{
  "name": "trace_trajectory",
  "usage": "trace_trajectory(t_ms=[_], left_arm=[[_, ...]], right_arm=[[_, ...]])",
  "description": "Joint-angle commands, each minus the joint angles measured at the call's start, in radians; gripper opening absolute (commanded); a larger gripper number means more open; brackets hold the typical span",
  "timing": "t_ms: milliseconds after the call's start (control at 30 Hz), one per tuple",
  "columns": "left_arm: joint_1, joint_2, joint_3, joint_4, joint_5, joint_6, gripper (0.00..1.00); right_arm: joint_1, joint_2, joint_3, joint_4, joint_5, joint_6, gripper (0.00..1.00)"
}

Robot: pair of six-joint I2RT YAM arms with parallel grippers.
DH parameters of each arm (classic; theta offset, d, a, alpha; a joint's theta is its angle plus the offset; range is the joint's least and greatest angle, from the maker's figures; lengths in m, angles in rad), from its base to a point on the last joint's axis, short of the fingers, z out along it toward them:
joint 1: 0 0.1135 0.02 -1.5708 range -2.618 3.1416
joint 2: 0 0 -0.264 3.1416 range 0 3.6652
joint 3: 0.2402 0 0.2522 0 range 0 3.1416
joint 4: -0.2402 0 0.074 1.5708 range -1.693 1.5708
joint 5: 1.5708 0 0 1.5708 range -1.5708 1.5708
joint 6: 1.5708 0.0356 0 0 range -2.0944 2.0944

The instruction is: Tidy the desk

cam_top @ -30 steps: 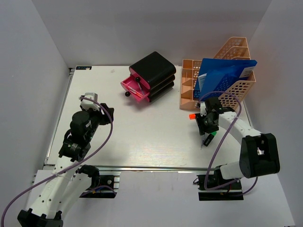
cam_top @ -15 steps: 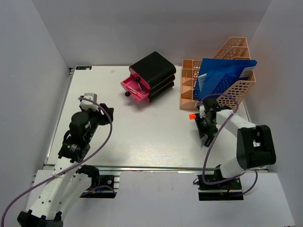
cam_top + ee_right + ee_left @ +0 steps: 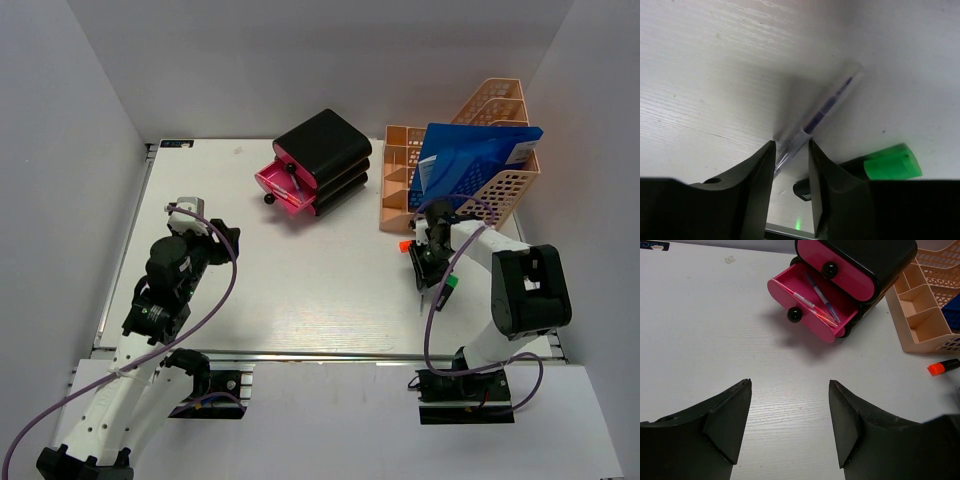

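Note:
The white desk carries everything. My right gripper is down at the desk on the right. In the right wrist view its jaws are partly closed and straddle a clear blue-ink pen that lies slantwise on the desk. The pen runs close against both fingers. A green highlighter lies just right of the right finger and also shows in the top view. My left gripper is open and empty above the left of the desk, its jaws wide over bare desk.
A black-and-pink drawer box stands at the back, its middle pink drawer pulled out with pens inside. A peach mesh file rack with a blue folder stands back right. An orange highlighter lies in front of it.
My right gripper has shifted a little left and lowered onto the pen, and its wrist has turned. The left arm has not moved.

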Motion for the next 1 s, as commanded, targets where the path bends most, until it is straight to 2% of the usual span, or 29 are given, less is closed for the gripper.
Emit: trace_trajectory(t_ms=[0, 167, 333, 400, 500, 567, 700, 833, 967], left_arm=[[-0.003, -0.007, -0.002, 0.011, 0.001, 0.004, 0.73], [-0.003, -0.002, -0.002, 0.009, -0.002, 0.004, 0.73], [-0.003, 0.0, -0.001, 0.011, -0.008, 0.006, 0.73], [-0.003, 0.004, -0.002, 0.011, -0.008, 0.007, 0.73], [-0.003, 0.007, -0.004, 0.011, -0.007, 0.007, 0.73], [-0.003, 0.001, -0.007, 0.011, -0.008, 0.011, 0.73], [-0.003, -0.005, -0.013, 0.022, -0.019, 0.014, 0.73], [0.006, -0.002, -0.022, 0.031, -0.015, 0.021, 0.73], [0.006, 0.007, -0.024, 0.032, -0.024, 0.027, 0.72]], right_arm=[[0.007, 0.041, 0.028, -0.022, -0.05, -0.016, 0.37], [0.062, 0.072, 0.039, -0.007, -0.041, -0.039, 0.29], [0.116, 0.085, 0.033, 0.013, -0.06, -0.072, 0.16], [0.139, 0.085, 0.031, 0.019, -0.095, -0.087, 0.14], [0.169, 0.092, 0.059, -0.002, -0.142, -0.139, 0.05], [0.183, 0.09, 0.111, -0.019, -0.187, -0.188, 0.0], [0.251, 0.085, 0.258, -0.109, -0.308, -0.312, 0.0], [0.311, 0.11, 0.459, -0.157, -0.313, -0.441, 0.0], [0.367, 0.206, 0.739, -0.191, -0.351, -0.532, 0.0]])
